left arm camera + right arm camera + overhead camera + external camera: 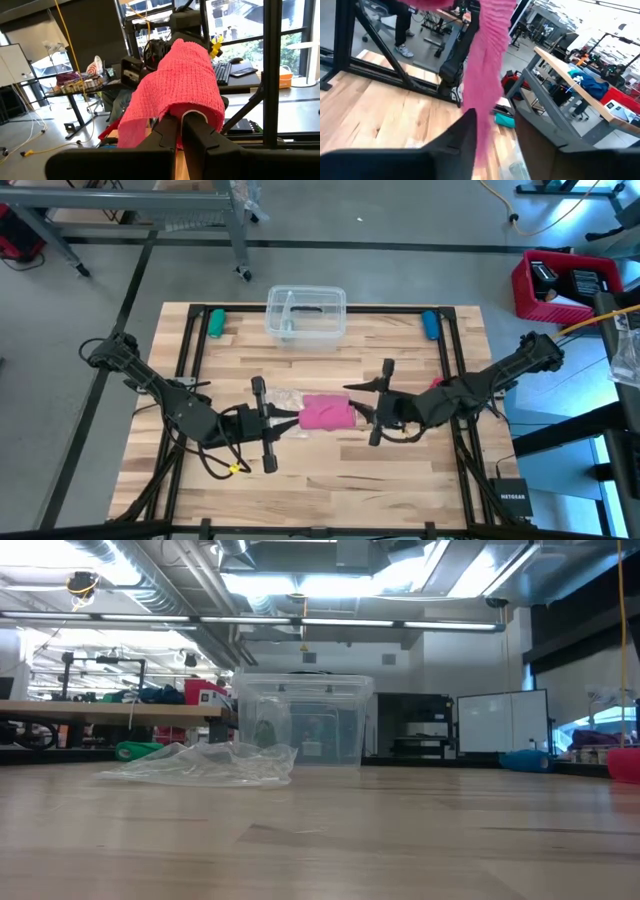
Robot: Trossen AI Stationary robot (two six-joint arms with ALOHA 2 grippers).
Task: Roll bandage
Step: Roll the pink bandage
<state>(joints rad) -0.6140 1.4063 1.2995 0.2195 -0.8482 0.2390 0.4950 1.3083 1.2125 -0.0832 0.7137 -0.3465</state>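
The pink bandage hangs above the table's middle, between my two grippers. My left gripper comes at it from the table's left, and its fingers stand close together with the bandage wound over their ends. My right gripper comes from the table's right. Its fingers stand apart, with a loose strip of the bandage running between them. Neither the bandage nor a gripper shows in the low view. My left gripper has the bandage looped over and around its two fingertips, which lie level, pointing toward the table's right. The loop covers the place of contact. A loose tail hangs beside the fingers, clear of the table. My right gripper has the strip running down between its parted fingers. The strip lies against the inner side of one finger, with a gap to the other finger. The strip hangs slack.
A crumpled clear plastic wrapper lies on the table under the left gripper and shows in the low view. A clear plastic box stands at the far middle. A green object and a blue one lie at the far corners.
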